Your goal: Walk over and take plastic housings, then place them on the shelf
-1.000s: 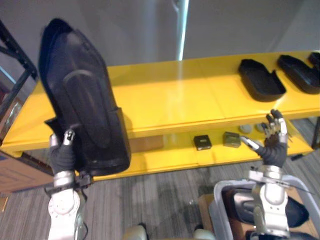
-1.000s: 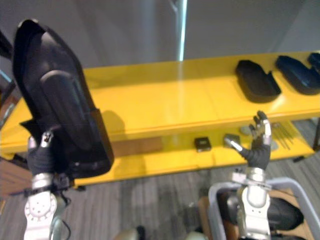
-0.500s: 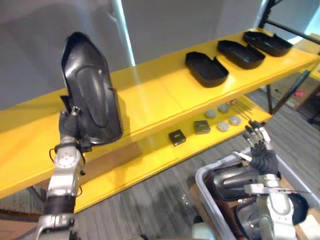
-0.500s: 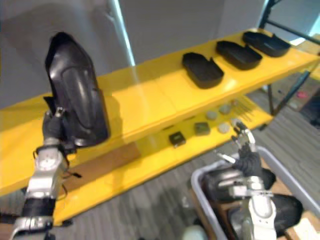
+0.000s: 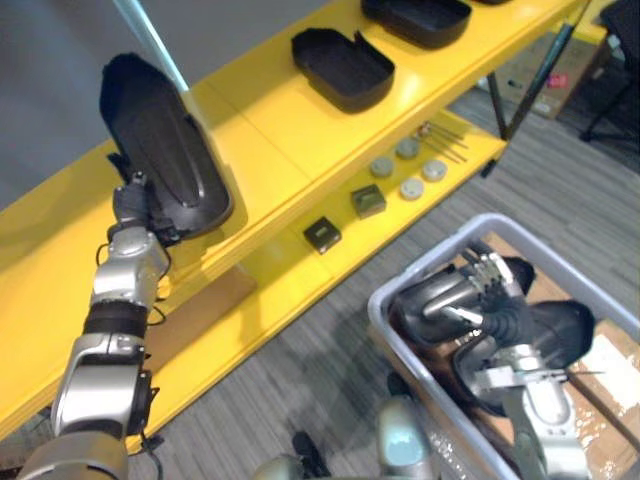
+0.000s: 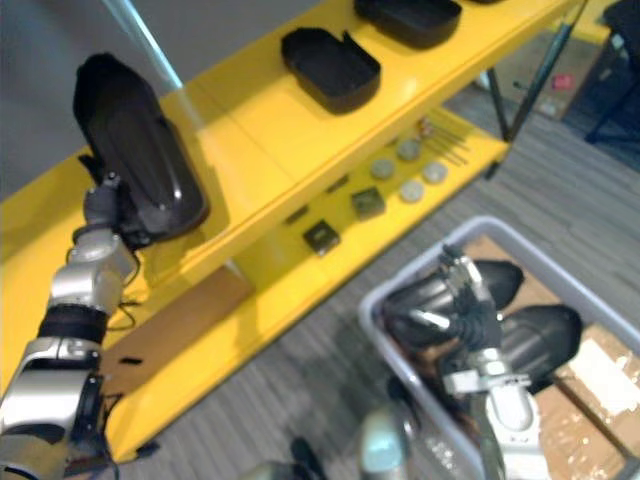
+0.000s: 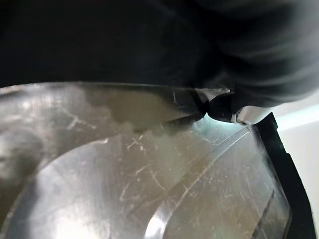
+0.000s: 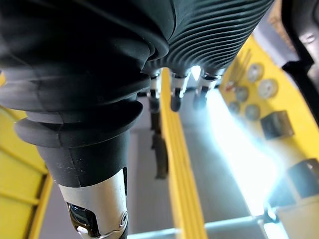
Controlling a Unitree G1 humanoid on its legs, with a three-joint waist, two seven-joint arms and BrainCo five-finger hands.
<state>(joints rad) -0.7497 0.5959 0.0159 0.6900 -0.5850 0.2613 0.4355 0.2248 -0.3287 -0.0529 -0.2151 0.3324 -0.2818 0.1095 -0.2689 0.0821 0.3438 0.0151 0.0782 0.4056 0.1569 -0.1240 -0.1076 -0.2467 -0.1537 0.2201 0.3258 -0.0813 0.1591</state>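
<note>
I hold a long black plastic housing in my left hand, whose fingers are shut on its lower end. The housing stands tilted over the left part of the yellow shelf top; whether its lower edge touches the shelf I cannot tell. Its scratched glossy surface shows close up in the left wrist view. Three more black housings lie flat on the shelf top to the right. My right hand is open above a grey bin, holding nothing, fingers straight.
The grey bin holds further black housings on top of cardboard and stands on the carpet. The lower yellow shelf carries small dark blocks, grey discs and a brown board. A dark shelf post rises at the right.
The camera has swung, so the shelf now runs diagonally. The held housing has come lower over the shelf top. My right hand now sits over the bin.
</note>
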